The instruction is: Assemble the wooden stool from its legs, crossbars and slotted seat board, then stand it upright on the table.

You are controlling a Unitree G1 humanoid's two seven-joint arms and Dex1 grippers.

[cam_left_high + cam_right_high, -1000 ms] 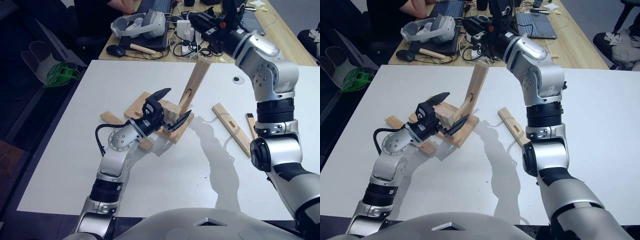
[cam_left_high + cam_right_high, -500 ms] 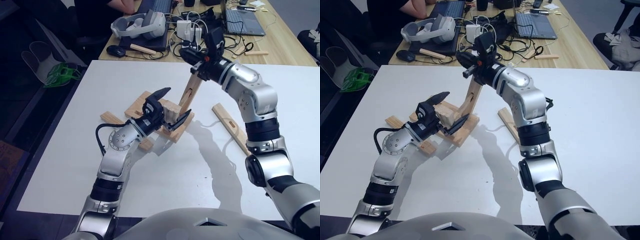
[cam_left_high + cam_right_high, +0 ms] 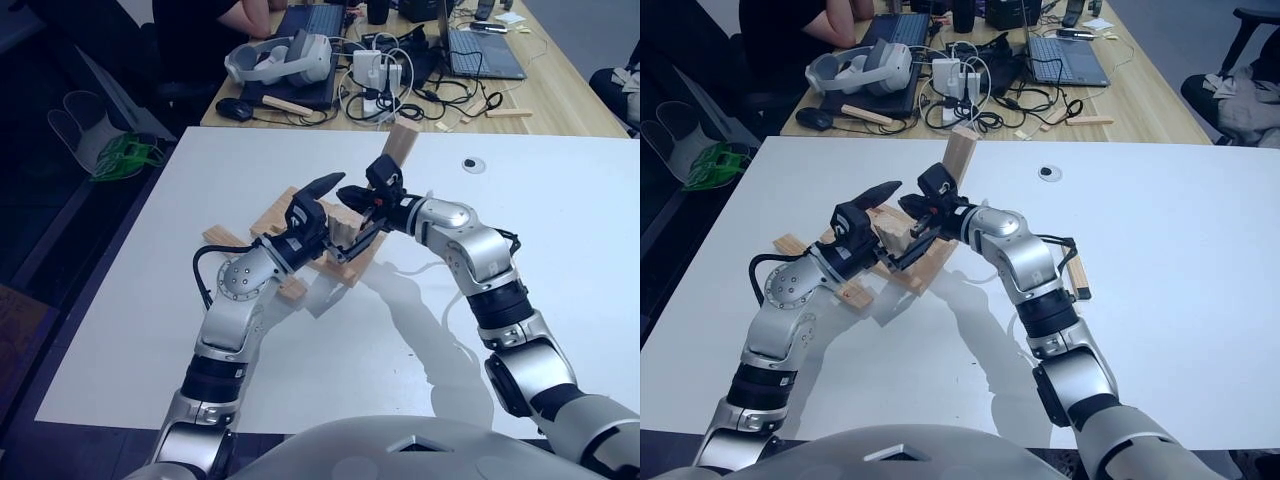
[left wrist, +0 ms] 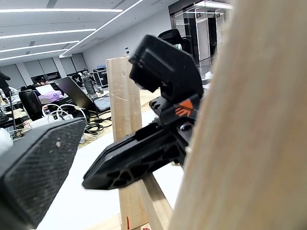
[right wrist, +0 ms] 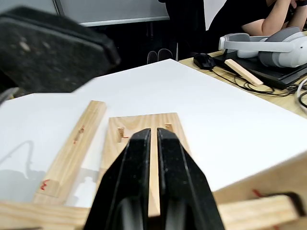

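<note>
The slotted seat board (image 3: 272,214) lies on the white table (image 3: 180,300) with wooden bars fitted to it. One leg (image 3: 401,141) rises tilted from its far side. My left gripper (image 3: 342,212) is open, its fingers straddling the near edge of this wooden assembly. My right gripper (image 3: 347,192) is shut with nothing between its fingers, in front of the standing leg and well above the board. In the right wrist view its fingertips (image 5: 144,139) point over the slotted board (image 5: 120,143). Another bar (image 3: 1077,277) lies on the table behind my right forearm.
A crossbar end (image 3: 220,238) sticks out left of the board. A small dark disc (image 3: 475,165) sits on the table at the far right. Behind stands a desk (image 3: 560,95) with a headset (image 3: 280,58), laptops and cables. A green object (image 3: 125,155) lies off the left edge.
My right gripper has left the top of the leg and come down in front of it, close to my left gripper. The leg still stands. My left arm has kept still.
</note>
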